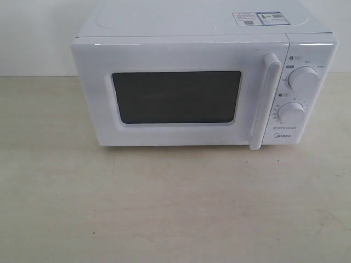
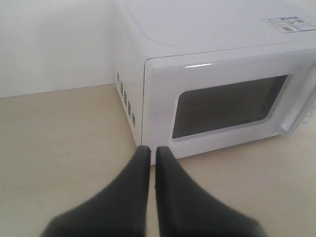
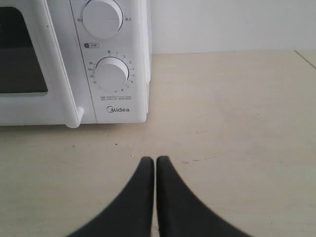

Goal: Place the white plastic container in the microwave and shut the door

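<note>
Left jaws and right jaws are both clenched on nothing, hanging over the tabletop (image 1: 164, 208) before the microwave (image 1: 192, 22). Its door (image 1: 93, 98) sits shut, flush with the front. We find the white plastic container in no view; whether it lies behind the dark window (image 1: 175, 97) we cannot tell. So, by our judgement, either everything is done or nothing has begun.
</note>
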You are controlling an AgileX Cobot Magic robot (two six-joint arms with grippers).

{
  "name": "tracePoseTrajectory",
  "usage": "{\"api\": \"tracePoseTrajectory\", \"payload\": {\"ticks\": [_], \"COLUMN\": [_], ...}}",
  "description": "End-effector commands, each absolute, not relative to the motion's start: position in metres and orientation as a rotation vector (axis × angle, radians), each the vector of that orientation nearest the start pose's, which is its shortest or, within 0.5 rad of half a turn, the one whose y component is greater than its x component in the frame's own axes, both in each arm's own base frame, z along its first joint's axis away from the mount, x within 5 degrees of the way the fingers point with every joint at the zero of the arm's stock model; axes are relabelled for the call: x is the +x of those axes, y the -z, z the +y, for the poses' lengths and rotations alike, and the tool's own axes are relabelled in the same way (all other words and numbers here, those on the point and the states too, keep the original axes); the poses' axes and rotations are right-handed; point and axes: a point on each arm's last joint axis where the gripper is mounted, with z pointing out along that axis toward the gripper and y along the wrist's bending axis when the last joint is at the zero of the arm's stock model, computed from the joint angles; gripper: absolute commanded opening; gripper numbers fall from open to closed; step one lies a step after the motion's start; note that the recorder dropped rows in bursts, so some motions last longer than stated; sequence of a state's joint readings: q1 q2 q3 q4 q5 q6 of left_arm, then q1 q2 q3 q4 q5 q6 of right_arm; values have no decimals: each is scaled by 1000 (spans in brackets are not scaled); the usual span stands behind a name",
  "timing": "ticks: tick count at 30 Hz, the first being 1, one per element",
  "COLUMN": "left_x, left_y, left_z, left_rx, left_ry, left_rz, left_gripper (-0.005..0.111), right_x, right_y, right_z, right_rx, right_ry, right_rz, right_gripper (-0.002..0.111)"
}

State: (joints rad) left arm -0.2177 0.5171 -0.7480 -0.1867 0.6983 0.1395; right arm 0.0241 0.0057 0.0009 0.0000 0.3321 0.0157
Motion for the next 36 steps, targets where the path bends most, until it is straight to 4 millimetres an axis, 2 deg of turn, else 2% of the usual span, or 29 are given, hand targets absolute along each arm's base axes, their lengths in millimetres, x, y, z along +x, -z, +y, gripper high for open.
{"api": "tracePoseTrajectory", "payload": {"ticks": [1, 36], "left_x": [85, 84], "left_y": [-361, -361], "left_z": [-30, -29], "left_rx": [282, 298], "left_ry": [270, 249], "left_rz": [1932, 1926], "left_gripper": [4, 4], "right_x": [54, 54], "right_y": [-183, -183], "right_z": [2, 2], "right_rx": [-42, -34], "right_ry": [-3, -9], "right_rz": [1813, 1823], "right_gripper": [0, 0]}}
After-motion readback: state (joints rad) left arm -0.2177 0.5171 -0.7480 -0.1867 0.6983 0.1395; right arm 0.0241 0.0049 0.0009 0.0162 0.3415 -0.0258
